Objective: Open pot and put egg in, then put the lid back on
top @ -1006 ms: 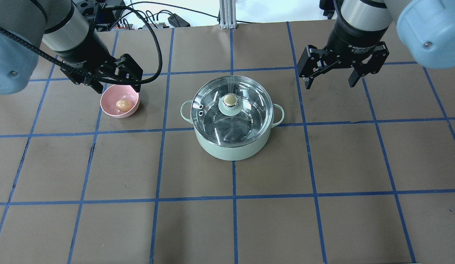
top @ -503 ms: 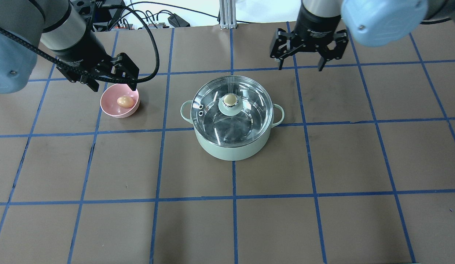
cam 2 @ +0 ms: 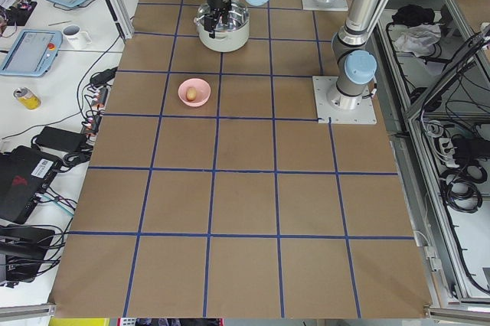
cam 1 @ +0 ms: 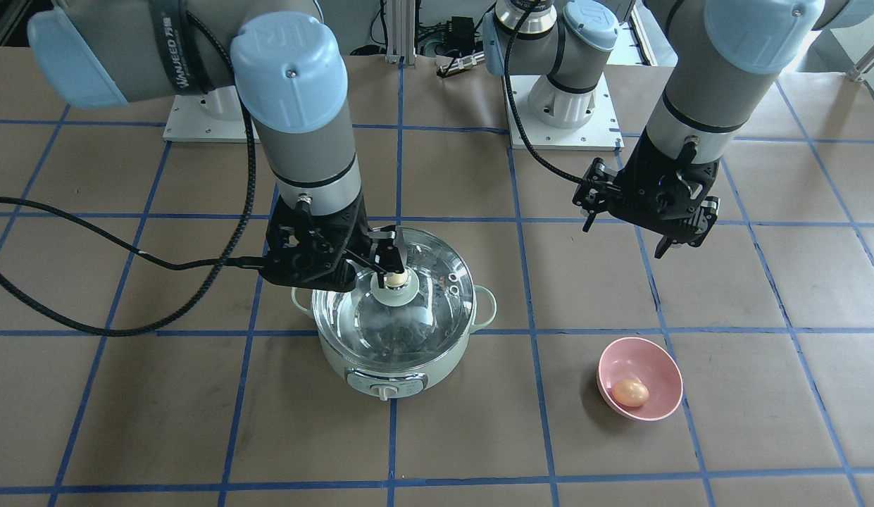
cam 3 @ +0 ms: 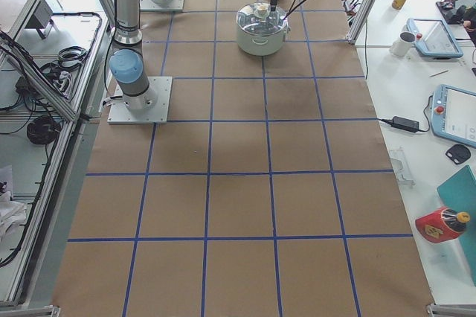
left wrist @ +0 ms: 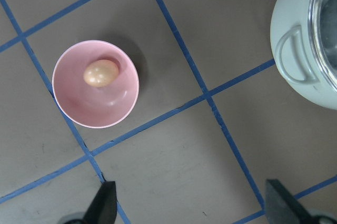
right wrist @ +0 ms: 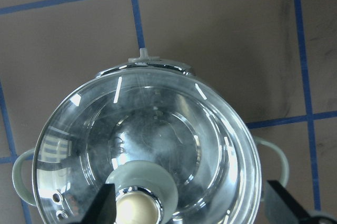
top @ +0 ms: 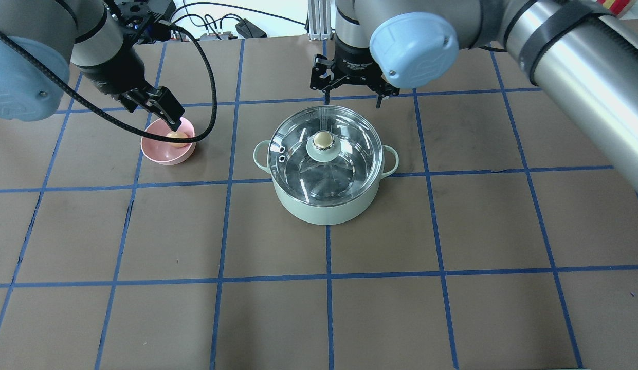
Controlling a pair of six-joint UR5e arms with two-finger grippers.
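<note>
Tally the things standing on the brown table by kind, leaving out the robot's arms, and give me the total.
pot: 1
lid: 1
bowl: 1
egg: 1
Total: 4

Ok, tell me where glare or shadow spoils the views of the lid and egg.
Right wrist view: white streaks of glare run round the lid near its rim, yet the steel inside shows through. Overhead view: reflections on it are milder. Left wrist view: the egg is sharp with a soft highlight; the pink bowl throws a shadow to its right.
</note>
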